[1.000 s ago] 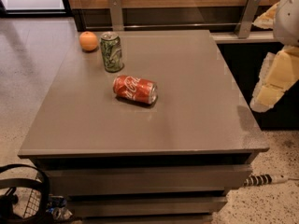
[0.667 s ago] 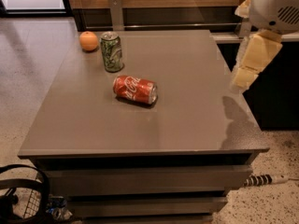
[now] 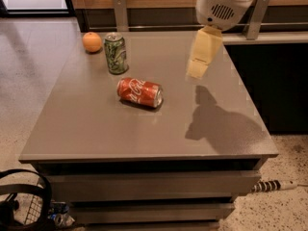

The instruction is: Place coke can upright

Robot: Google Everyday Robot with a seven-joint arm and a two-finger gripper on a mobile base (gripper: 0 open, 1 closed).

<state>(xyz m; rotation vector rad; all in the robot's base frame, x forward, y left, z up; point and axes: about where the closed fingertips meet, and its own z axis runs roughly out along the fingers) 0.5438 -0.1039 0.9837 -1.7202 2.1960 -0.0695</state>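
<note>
- Here, the small red aluminium coke can (image 3: 140, 92) with white script lettering lies on its side near the middle of the flat grey rectangular table (image 3: 96, 134).
- Its silver end faces the right front, and its long axis runs roughly left to right, tilted a little toward the front edge.
- The cream-coloured gripper (image 3: 197, 70) hangs below a rounded white wrist housing (image 3: 222, 4), above the right rear part of the table.
- It points down and slightly left, to the right of the coke can and well apart from it, touching nothing.
- Whether the gripper is open or closed cannot be told from this view.
- A dark shadow (image 3: 216, 124) of the arm falls on the tabletop in front of the gripper, to the right of the coke can.
- A green patterned drink can (image 3: 116, 53) stands upright behind the coke can, near it but not touching.
- A round orange fruit (image 3: 92, 42) sits just left of the green can, by the table's rear left corner.
- A black wire basket (image 3: 24, 196) rests on the speckled floor at the lower left.
</note>
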